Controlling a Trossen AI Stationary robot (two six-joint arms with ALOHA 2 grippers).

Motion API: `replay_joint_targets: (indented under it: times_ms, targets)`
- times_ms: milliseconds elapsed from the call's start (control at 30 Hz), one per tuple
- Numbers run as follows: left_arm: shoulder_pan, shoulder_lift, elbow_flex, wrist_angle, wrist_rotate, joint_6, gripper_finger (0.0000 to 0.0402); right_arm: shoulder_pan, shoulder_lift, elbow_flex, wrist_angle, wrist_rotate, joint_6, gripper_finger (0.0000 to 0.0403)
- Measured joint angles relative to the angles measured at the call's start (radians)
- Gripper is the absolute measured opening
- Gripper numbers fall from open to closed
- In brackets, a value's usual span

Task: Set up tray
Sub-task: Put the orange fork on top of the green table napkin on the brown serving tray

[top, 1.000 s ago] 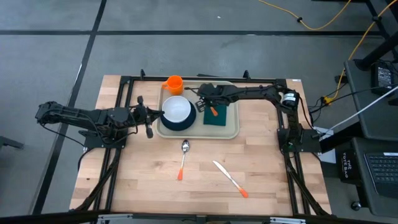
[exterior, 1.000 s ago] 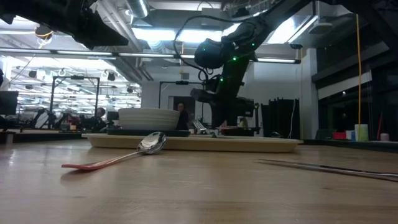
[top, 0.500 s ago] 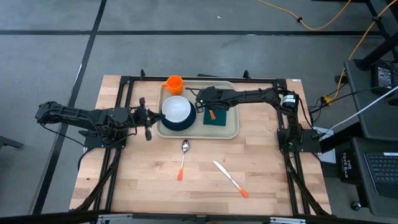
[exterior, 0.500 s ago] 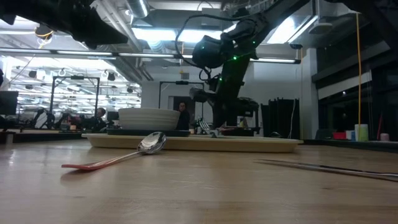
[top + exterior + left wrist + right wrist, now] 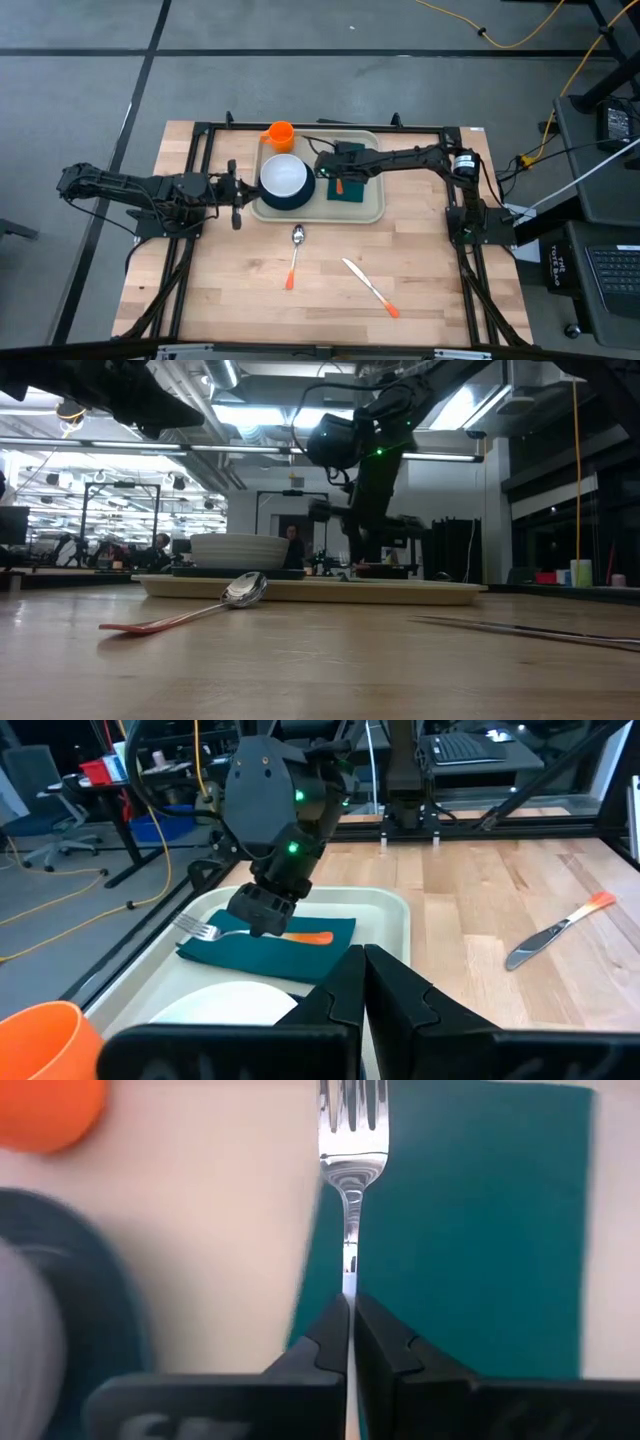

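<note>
Spoon [image 5: 296,250], knife [image 5: 367,287] on bare wood, orange cup [image 5: 280,135]

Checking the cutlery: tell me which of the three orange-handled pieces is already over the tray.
The fork. It is above the green napkin in the tray, held by the right pincer; the spoon and knife lie on bare table.

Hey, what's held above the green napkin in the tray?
A fork with an orange handle is above the napkin; the right hand pinches it, hiding its middle.
</note>
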Motion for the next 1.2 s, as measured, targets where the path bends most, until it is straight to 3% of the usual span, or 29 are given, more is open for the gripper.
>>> replay_joint_targets:
  times_ms: [700, 967, 1200]
  targets:
    - [0.0, 0.0, 0.0, 0.0, 0.0, 0.0, 0.0005, 0.016, 0.003, -0.009, 0.018, 0.018, 0.088, 0.0007]
    - [0.0, 0.0, 0.0, 0.0, 0.0, 0.0, 0.0002, 0.017, 0.004, -0.088, 0.149, 0.017, 0.102, 0.0007]
    - [0.0, 0.0, 0.0, 0.0, -0.001, 0.0, 0.0006, 0.017, 0.004, -0.091, 0.156, 0.017, 0.089, 0.0007]
